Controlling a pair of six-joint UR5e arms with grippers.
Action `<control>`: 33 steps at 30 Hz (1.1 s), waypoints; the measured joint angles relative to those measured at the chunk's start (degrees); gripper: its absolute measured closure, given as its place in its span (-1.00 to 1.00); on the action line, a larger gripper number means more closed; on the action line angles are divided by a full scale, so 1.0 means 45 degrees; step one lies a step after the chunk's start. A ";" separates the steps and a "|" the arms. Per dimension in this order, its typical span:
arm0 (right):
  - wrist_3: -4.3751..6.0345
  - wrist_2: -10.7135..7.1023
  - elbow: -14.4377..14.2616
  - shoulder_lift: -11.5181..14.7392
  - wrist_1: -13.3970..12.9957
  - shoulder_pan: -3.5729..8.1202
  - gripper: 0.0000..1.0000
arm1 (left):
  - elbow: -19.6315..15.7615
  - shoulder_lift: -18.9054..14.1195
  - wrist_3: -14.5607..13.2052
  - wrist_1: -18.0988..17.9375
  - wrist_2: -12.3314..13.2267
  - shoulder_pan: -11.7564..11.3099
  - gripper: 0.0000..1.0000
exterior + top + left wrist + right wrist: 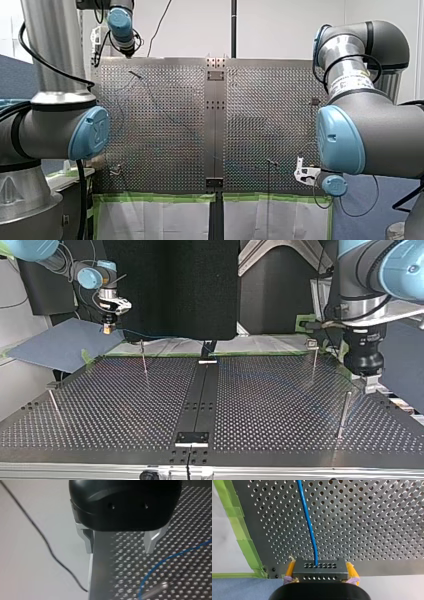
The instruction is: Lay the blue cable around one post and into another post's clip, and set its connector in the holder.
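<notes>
In the right wrist view my right gripper (320,564) is shut on a grey perforated connector block (320,573), held between its yellow pads (290,570). The blue cable (309,522) leaves the block and runs ahead across the perforated table (374,517). From across the table, that gripper (107,329) hangs above the table's far edge at the top view's left. My left gripper (120,551), black with metal fingers (151,540), stands open over the table's edge with nothing between them. A loop of blue cable (162,561) lies beside it, near a blurred post tip (155,591).
Thin posts stand on the table (144,357), (55,407), (344,415), and one post has a clip on top (313,345). A black plate (192,437) sits on the centre strip. Green tape (244,545) lines the table's edge. A black wire (45,540) trails off-table beside my left gripper.
</notes>
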State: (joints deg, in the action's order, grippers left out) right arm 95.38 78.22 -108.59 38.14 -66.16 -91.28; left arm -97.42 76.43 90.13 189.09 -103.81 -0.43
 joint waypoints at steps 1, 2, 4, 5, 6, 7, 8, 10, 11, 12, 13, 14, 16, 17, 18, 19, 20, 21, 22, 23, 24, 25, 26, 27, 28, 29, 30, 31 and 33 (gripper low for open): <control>0.0000 0.0001 -0.0001 0.0002 0.0003 0.0000 1.00 | -0.0010 -0.0011 0.0001 0.0098 -0.0002 0.0024 -1.00; 0.0000 0.0002 0.0000 0.0000 0.0007 0.0000 1.00 | -0.0016 -0.0038 0.0003 0.0229 -0.0004 0.0054 -1.00; -0.0003 0.0002 0.0000 0.0000 0.0010 -0.0001 1.00 | -0.0020 -0.0076 0.0005 0.0425 -0.0005 0.0086 -1.00; -0.0003 0.0003 0.0000 0.0000 0.0011 -0.0001 1.00 | -0.0022 -0.0093 0.0006 0.0535 -0.0005 0.0101 -1.00; -0.0002 0.0003 0.0001 0.0000 0.0012 -0.0001 1.00 | -0.0027 -0.0098 0.0007 0.0620 -0.0006 0.0110 -1.00; -0.0003 0.0006 0.0000 -0.0002 0.0012 0.0000 1.00 | -0.0027 -0.0092 0.0005 0.0713 -0.0006 0.0121 -1.00; -0.0003 0.0008 0.0000 0.0000 0.0008 0.0000 1.00 | -0.0026 -0.0083 0.0001 0.0834 -0.0006 0.0138 -1.00; -0.0002 0.0009 0.0002 0.0002 -0.0007 0.0000 1.00 | -0.0026 -0.0075 -0.0001 0.1010 -0.0010 0.0162 -1.00; 0.0003 0.0008 0.0002 0.0003 -0.0016 0.0000 1.00 | -0.0027 -0.0079 0.0001 0.1154 -0.0014 0.0176 -1.00; 0.0008 0.0007 0.0002 0.0001 -0.0025 0.0000 1.00 | -0.0026 -0.0086 0.0002 0.1260 -0.0017 0.0187 -1.00; 0.0011 0.0009 0.0001 0.0001 -0.0031 -0.0001 1.00 | -0.0026 -0.0092 0.0004 0.1361 -0.0019 0.0197 -1.00; 0.0013 0.0011 0.0001 0.0001 -0.0036 0.0000 1.00 | -0.0026 -0.0101 0.0005 0.1503 -0.0023 0.0209 -1.00; 0.0017 0.0014 0.0001 0.0003 -0.0040 -0.0001 1.00 | -0.0026 -0.0113 0.0013 0.1693 -0.0052 0.0223 -1.00; 0.0018 0.0016 0.0001 0.0004 -0.0038 -0.0001 1.00 | -0.0026 -0.0122 0.0018 0.1813 -0.0102 0.0229 -1.00; 0.0019 0.0018 0.0000 0.0004 -0.0035 0.0000 1.00 | -0.0026 -0.0128 0.0020 0.1907 -0.0153 0.0232 -1.00; 0.0019 0.0016 0.0001 0.0003 -0.0033 0.0000 1.00 | -0.0026 -0.0133 0.0026 0.2002 -0.0218 0.0238 -1.00; 0.0019 0.0016 0.0000 0.0003 -0.0030 -0.0001 1.00 | -0.0026 -0.0141 0.0043 0.2123 -0.0320 0.0246 -1.00; 0.0019 0.0016 0.0000 0.0002 -0.0032 -0.0005 1.00 | -0.0026 -0.0153 0.0066 0.2213 -0.0398 0.0254 -1.00; 0.0020 0.0016 -0.0001 0.0003 -0.0032 -0.0010 1.00 | -0.0026 -0.0164 0.0100 0.2303 -0.0475 0.0264 -1.00; 0.0020 0.0015 0.0001 0.0001 -0.0036 -0.0012 1.00 | -0.0026 -0.0179 0.0155 0.2424 -0.0587 0.0275 -1.00; 0.0020 0.0013 0.0000 0.0001 -0.0036 -0.0015 1.00 | -0.0026 -0.0191 0.0197 0.2511 -0.0676 0.0281 -1.00; 0.0019 0.0014 0.0000 0.0001 -0.0034 -0.0016 1.00 | -0.0026 -0.0201 0.0232 0.2602 -0.0767 0.0286 -1.00; 0.0020 0.0014 0.0000 0.0003 -0.0034 -0.0018 1.00 | -0.0026 -0.0214 0.0266 0.2738 -0.0893 0.0294 -1.00; 0.0019 0.0013 0.0000 0.0002 -0.0031 -0.0026 1.00 | -0.0026 -0.0223 0.0284 0.2840 -0.0994 0.0300 -1.00; 0.0017 0.0013 0.0001 0.0002 -0.0029 -0.0029 1.00 | -0.0026 -0.0231 0.0296 0.2932 -0.1092 0.0304 -1.00; 0.0017 0.0015 0.0000 0.0003 -0.0027 -0.0034 1.00 | -0.0025 -0.0236 0.0307 0.3056 -0.1216 0.0308 -1.00; 0.0017 0.0016 0.0000 0.0004 -0.0022 -0.0042 1.00 | -0.0026 -0.0239 0.0311 0.3155 -0.1303 0.0310 -1.00; 0.0017 0.0018 0.0000 0.0003 -0.0018 -0.0047 1.00 | -0.0026 -0.0243 0.0317 0.3248 -0.1379 0.0311 -1.00; 0.0011 0.0020 0.0000 0.0006 -0.0012 -0.0052 1.00 | -0.0027 -0.0241 0.0320 0.3472 -0.1522 0.0313 -1.00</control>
State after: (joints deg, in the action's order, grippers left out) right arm 95.43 78.31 -108.59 38.17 -66.22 -91.51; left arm -97.54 75.35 91.57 204.72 -110.66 0.98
